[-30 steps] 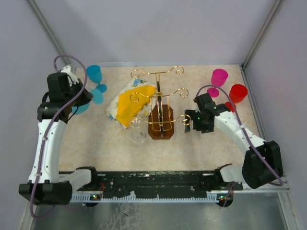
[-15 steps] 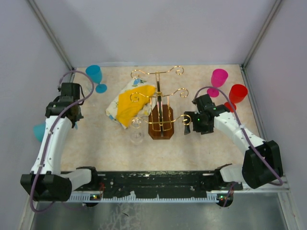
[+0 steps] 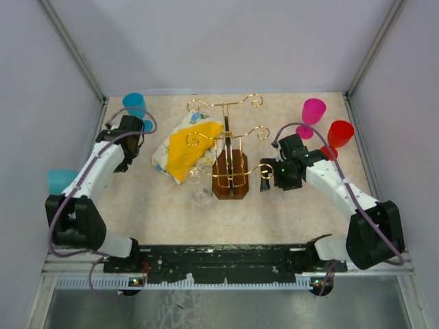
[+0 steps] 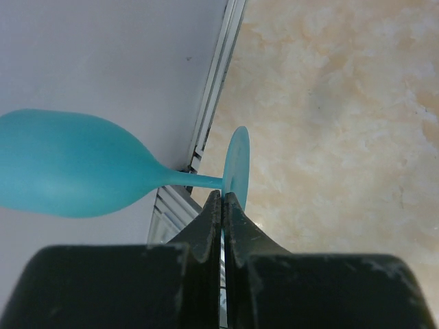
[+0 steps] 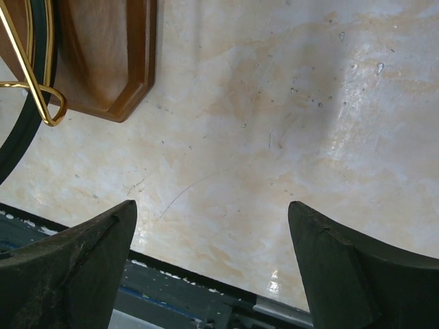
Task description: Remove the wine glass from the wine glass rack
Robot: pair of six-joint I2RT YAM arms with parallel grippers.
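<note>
The gold wire wine glass rack [image 3: 230, 147] stands mid-table on its brown base [image 5: 103, 55]. A clear wine glass [image 3: 200, 196] hangs at its near-left scroll arm. My right gripper [image 3: 265, 181] is open and empty, just right of the rack's near-right scroll [image 5: 42, 103]; its jaws [image 5: 211, 203] stand wide apart over bare table. My left gripper [image 3: 137, 131] is at the back left. Its jaws [image 4: 221, 195] are closed to a thin slit, with the tips at the foot of a teal wine glass [image 4: 75, 164] held sideways in the air, also in the top view [image 3: 134, 103]. The foot is pinched.
A yellow-and-white cloth [image 3: 182, 147] lies left of the rack. A pink glass [image 3: 313, 110] and a red cup [image 3: 339, 132] stand at the back right. The held teal glass [image 3: 60, 181] shows beyond the table's left edge, beside my left forearm. The left rail [image 4: 206, 130] is close.
My left arm has folded down, and its gripper has moved toward the front with the teal glass. That glass, over the table a second ago, now shows off the left edge. The right arm barely moved.
</note>
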